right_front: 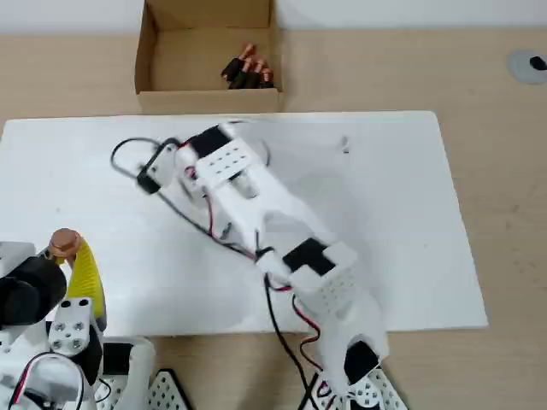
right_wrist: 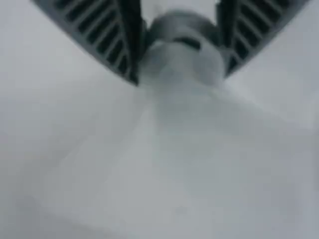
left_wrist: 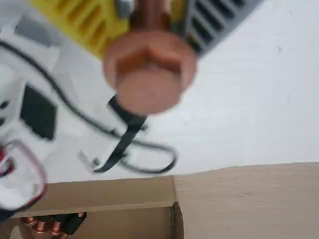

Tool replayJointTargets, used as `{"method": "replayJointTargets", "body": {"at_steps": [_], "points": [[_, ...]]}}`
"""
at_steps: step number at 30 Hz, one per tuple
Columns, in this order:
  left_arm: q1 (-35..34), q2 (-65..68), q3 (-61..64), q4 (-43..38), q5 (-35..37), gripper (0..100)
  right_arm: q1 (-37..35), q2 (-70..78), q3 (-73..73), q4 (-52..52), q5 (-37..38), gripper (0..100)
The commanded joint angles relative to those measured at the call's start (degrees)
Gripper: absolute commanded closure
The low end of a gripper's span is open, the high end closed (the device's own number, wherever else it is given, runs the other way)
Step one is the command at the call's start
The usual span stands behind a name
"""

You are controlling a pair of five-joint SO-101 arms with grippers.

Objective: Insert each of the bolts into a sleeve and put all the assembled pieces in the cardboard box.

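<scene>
**Almost done, one bolt in hand**

Left gripper is pinching a copper bolt by the shank, with the head poking out past the tips. My guess is it wants a sleeve yet, then boxing. Beyond it, the right gripper hangs low over the white mat with something pale right at it. Can't tell what it is, or whether it's clamped. Far past both grippers, the box has a small bunch of assembled pieces inside, so most of the job looks done.
</scene>
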Motion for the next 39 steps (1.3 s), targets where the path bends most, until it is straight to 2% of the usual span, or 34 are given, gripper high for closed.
{"method": "replayJointTargets", "body": {"at_steps": [1, 6, 12, 22, 32, 39], "points": [[-0.9, 0.0, -0.3, 0.1, -0.2, 99, 6.3, -3.3, -1.9, -0.2, 0.4, 98.8], [-0.6, 0.0, 0.2, 0.1, 0.0, 99, 13.2, -5.5, -5.4, -0.5, 1.6, 98.8], [-0.6, 0.0, 0.3, 0.1, 0.0, 99, 14.3, -5.5, -8.1, -4.8, 6.2, 98.8], [-0.5, 0.0, 0.4, 0.2, 0.1, 99, 17.5, -0.9, -8.1, -17.8, 6.4, 98.8], [-0.2, 0.0, 6.2, 0.2, -0.1, 99, 17.8, 4.0, -8.5, -13.2, 15.0, 98.3], [-0.2, 0.0, 6.1, 0.2, -0.2, 99, 19.4, 4.0, -16.2, -6.9, 15.1, 85.0]]}}
